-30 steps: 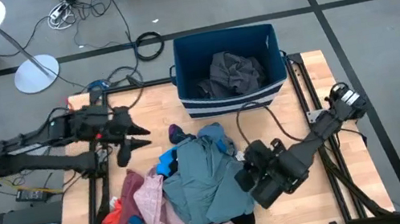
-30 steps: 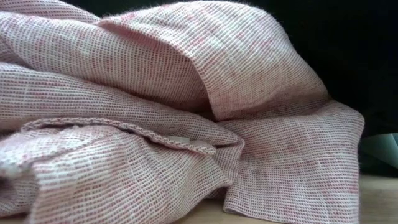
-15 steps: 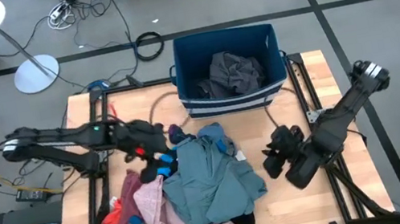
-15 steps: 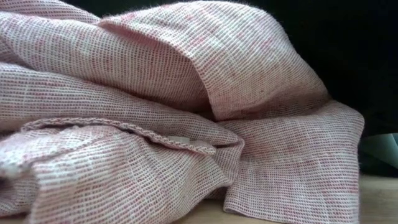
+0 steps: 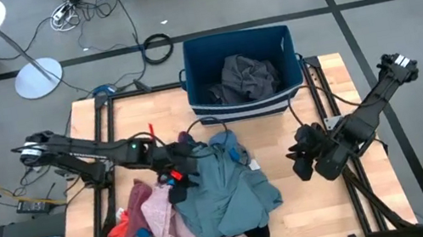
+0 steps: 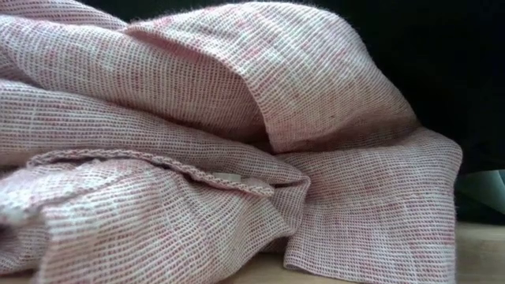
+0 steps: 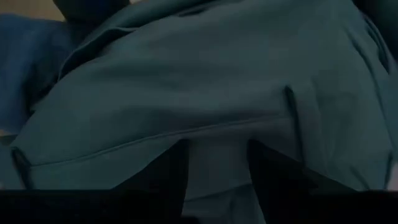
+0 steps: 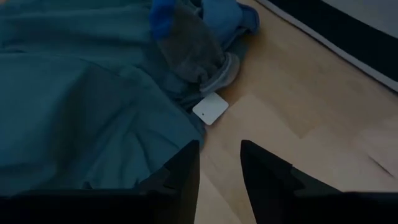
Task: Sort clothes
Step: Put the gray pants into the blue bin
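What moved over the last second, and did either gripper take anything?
The left gripper swung from the table's left side over the clothes pile, its part-open fingers now above the teal-grey garment. The right gripper backed off that garment toward the right edge, holding nothing. The pile, the bin and its dark grey garment stayed put.

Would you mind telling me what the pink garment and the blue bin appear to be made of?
Pink garment: a matte woven fabric, likely cotton or linen; the open grid weave shows. Blue bin: probably fabric, judging by its soft, striped walls and loop handles.
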